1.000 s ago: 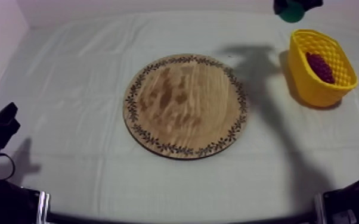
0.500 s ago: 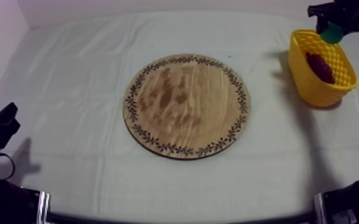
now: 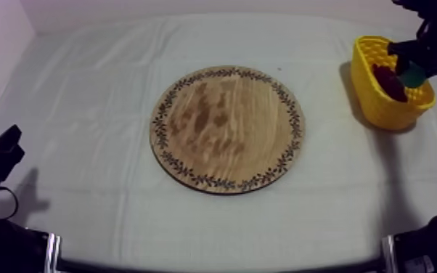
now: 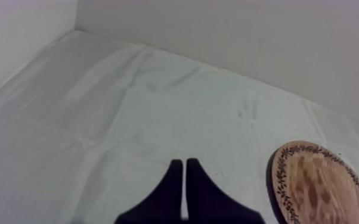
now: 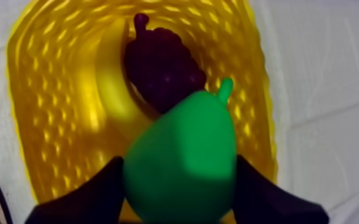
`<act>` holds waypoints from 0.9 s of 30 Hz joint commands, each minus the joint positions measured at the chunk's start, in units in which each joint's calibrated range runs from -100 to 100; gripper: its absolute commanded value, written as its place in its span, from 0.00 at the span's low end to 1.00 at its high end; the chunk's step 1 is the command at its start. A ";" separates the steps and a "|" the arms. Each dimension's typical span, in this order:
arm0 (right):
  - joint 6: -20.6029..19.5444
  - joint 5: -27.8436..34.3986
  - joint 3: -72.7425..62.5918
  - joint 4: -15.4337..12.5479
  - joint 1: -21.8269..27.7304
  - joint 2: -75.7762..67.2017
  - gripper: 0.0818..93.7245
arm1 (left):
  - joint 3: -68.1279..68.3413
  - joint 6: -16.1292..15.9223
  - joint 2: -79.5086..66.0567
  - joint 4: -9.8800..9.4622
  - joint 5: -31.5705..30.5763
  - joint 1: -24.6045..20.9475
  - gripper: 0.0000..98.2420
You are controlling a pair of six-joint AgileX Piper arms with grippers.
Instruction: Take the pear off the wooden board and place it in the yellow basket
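My right gripper [image 3: 415, 64] hangs over the yellow basket [image 3: 381, 109] at the table's right, shut on a green pear [image 3: 412, 75]. In the right wrist view the pear [image 5: 182, 158] sits between my two black fingers [image 5: 92, 193], right above the basket [image 5: 50, 107], where a dark bunch of grapes [image 5: 161, 65] and a banana [image 5: 107, 83] lie. The round wooden board [image 3: 226, 128] with its patterned rim lies bare at the table's centre. My left gripper [image 3: 7, 141] rests low at the left, its fingers [image 4: 185, 187] together as a narrow wedge above the cloth.
The grey-white cloth [image 3: 83, 87] covers the table. The board's edge [image 4: 322, 184] shows beyond my left gripper. A pale wall [image 4: 247, 36] runs behind the table.
My right gripper has carried the pear from the far right edge down and over the basket. The left arm has not moved.
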 commanded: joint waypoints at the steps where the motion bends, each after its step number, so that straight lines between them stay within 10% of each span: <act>1: 0.83 -0.99 -0.16 -0.49 0.14 0.89 0.53 | 0.00 -0.01 0.00 0.00 -0.01 0.00 0.00; 9: 1.77 -4.17 -1.58 -0.93 -0.32 3.13 0.76 | 0.00 0.04 0.00 0.00 -0.01 0.00 0.00; 27: -4.08 -26.88 22.18 1.80 -4.27 -26.82 0.41 | 0.00 0.04 0.00 0.00 -0.01 0.00 0.00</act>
